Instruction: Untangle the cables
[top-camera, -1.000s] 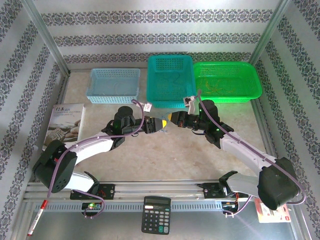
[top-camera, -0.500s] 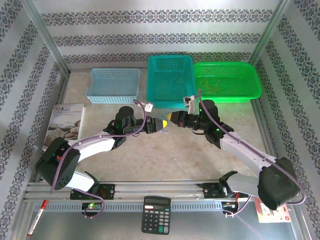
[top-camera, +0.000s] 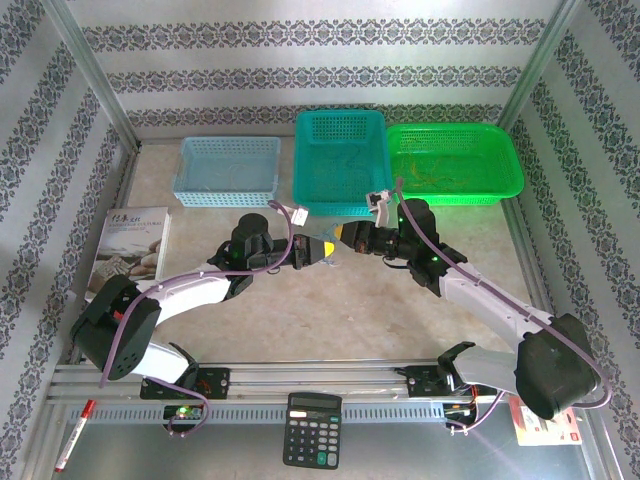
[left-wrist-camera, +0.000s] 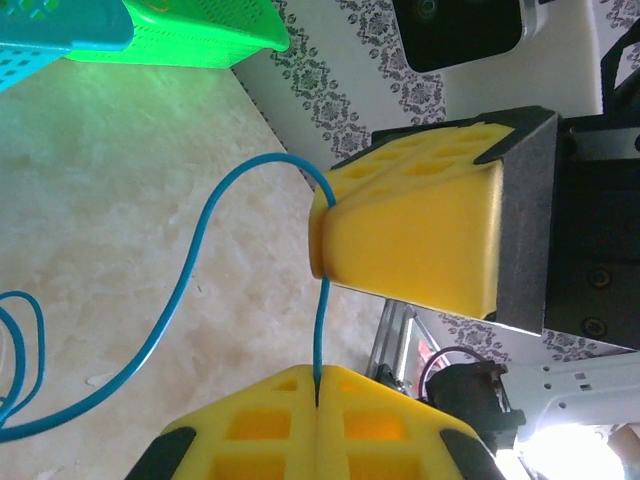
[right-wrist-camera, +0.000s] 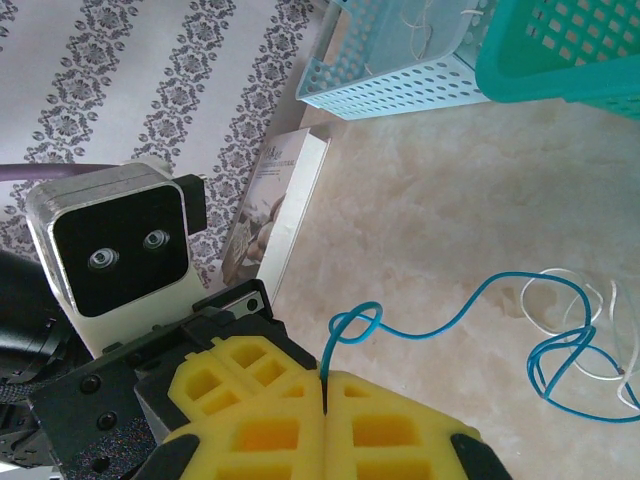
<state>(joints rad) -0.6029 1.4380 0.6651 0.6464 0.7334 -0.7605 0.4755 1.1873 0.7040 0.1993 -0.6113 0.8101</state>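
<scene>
Left hand (top-camera: 322, 247): mid-counter, pointing right, fingers pressed together on a thin blue strand (left-wrist-camera: 190, 270) of the cables (right-wrist-camera: 450, 317). In the left wrist view the strand rises straight out of the seam between the yellow fingers.

Right hand (top-camera: 345, 236): just beside the left, tips facing it. It is also closed on the blue strand, which forms a small loop just above its fingertips. Past that loop the strand trails off to loose blue coils lying on the counter (top-camera: 330, 310), mixed with a white strand (right-wrist-camera: 560, 272).

Containers, along the back wall:
- pale blue basket (top-camera: 228, 170), lowest of the three, with thin white wires inside, seen from the right wrist.
- teal basket (top-camera: 340, 160), deepest; contents cannot be made out.
- green basket (top-camera: 455, 162), with a scatter of thin yellowish-orange wires on its floor.

Surface: pale, marbled beige. A book (top-camera: 135, 245) lies at the left edge. On the metal rail at the near edge are a red pen (top-camera: 72, 435), a black calculator (top-camera: 312, 442) and a red-and-white card (top-camera: 545, 425).

Room: striped floral wallpaper on three sides, with aluminium posts at the back corners.
</scene>
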